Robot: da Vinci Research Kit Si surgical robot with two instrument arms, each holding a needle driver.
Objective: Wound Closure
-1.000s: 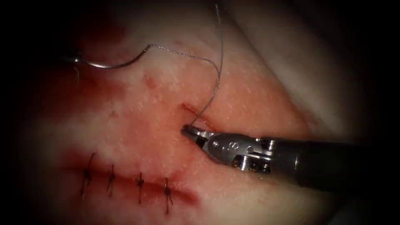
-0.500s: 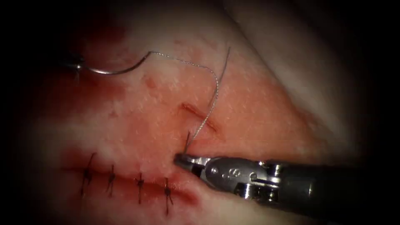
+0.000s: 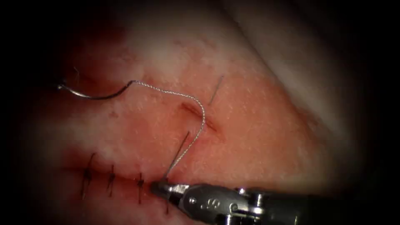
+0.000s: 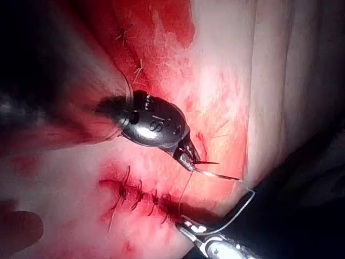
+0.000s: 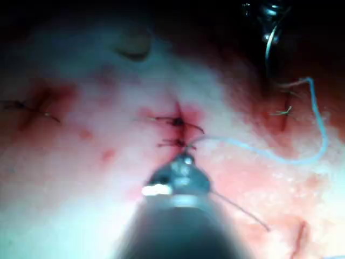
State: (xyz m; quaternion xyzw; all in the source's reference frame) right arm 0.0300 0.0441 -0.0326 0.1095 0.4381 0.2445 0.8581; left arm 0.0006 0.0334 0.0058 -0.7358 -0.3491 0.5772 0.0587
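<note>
Here, endoscope view, risk: the short dark free end of thread [image 3: 216, 90], just right of the small open cut [image 3: 199, 115], looks likely to slip into the pale pink tissue [image 3: 258, 137] if the line gets more tension.
Endoscope view, right tool: the silver wristed right needle driver [image 3: 160, 188] has its jaws clamped on the bright braided thread [image 3: 203, 118], low beside the row of four dark stitches [image 3: 112, 179].
Endoscope view, needle: the thin curved steel needle [image 3: 98, 96] lies outside the tissue, well left of the cut, its thread end nearest the cut and its far end lost in shadow.
Left wrist view, risk: a grip so far toward one end may let the needle swivel.
Left wrist view, left tool: the rounded silver left needle driver [image 4: 190, 159] has its jaws closed on the needle near one end, above tissue smeared with red fluid [image 4: 172, 21].
Right wrist view, risk: a taut thread so close to the finished stitches could snag them.
Right wrist view, thread: it arcs away from the closed jaws toward the needle.
</note>
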